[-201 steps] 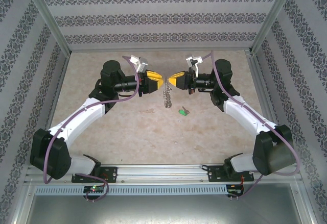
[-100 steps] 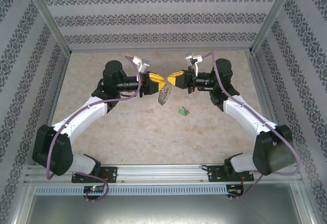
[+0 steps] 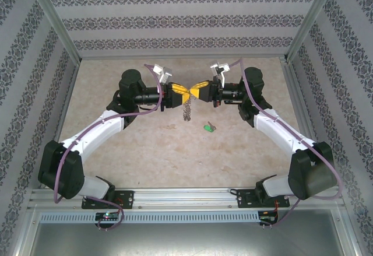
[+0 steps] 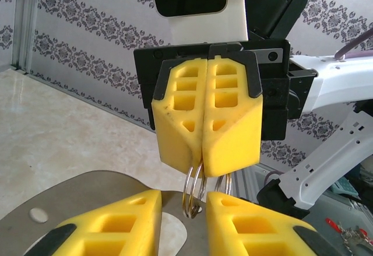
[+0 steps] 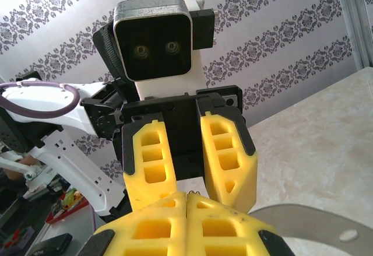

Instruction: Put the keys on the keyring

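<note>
The keyring [image 4: 194, 195] hangs in the air above mid-table, its long axis straight down. Its top is pinched by the right gripper [image 4: 204, 164], whose jaws are pressed together on it. The left gripper [image 4: 185, 224] meets it tip to tip, with its jaws a narrow gap apart and the ring's loops hanging in that gap, apparently untouched. The key [image 3: 208, 128], with its green head, lies flat on the table [image 3: 145, 151] below and to the right of the ring, nearer the right arm. The left gripper looks placed to take the ring.
</note>
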Robot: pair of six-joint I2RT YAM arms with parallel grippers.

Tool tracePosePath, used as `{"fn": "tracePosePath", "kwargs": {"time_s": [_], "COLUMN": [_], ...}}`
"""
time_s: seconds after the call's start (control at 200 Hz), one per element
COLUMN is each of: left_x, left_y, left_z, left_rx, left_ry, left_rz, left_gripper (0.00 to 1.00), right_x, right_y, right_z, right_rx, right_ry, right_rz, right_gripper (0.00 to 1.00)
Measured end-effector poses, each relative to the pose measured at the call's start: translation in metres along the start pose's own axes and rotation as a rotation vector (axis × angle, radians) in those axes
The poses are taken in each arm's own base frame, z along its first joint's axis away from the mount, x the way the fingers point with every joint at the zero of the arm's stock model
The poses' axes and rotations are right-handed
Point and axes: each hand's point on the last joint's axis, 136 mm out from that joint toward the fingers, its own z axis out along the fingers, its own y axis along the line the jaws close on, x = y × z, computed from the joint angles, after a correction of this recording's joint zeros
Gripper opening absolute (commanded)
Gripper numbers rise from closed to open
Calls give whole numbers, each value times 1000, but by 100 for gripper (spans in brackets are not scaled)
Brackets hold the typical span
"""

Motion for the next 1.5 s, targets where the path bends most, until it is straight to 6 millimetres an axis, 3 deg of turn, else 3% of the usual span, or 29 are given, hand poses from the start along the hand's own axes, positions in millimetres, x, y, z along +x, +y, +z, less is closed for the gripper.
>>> {"fn": "tracePosePath", "kwargs": {"time_s": [0.34,0.445,0.545,0.659,0.809,1.194,1.499], "left_x": [-7,-8,-9,-9,1,10,4], "left_y": [-2,-2,-1,1,9,12,3], "left_z": [2,2,2,2,0,-9,-9], "left_rx": [-2,-3,-7,-20,-75,-156,-128], "left_ry": [-26,-30,-33,-35,-3,83,170], "left_rz": [18,13,15,23,31,103,150], "left_gripper": [10,0,0,0,0,0,0], "right_x": [-1,-2,-3,-3,-4,29,21], "right_y": [-1,-2,-2,-3,-4,-5,-18], "right_z": [0,0,0,0,0,-10,-18], "right_rx": [4,9,12,17,22,60,87], "right_ry": [-4,-9,-13,-16,-23,-14,-28], "right_rz": [-2,-6,-10,-5,4,74,72], "right_gripper": [0,0,0,33,51,44,44]}}
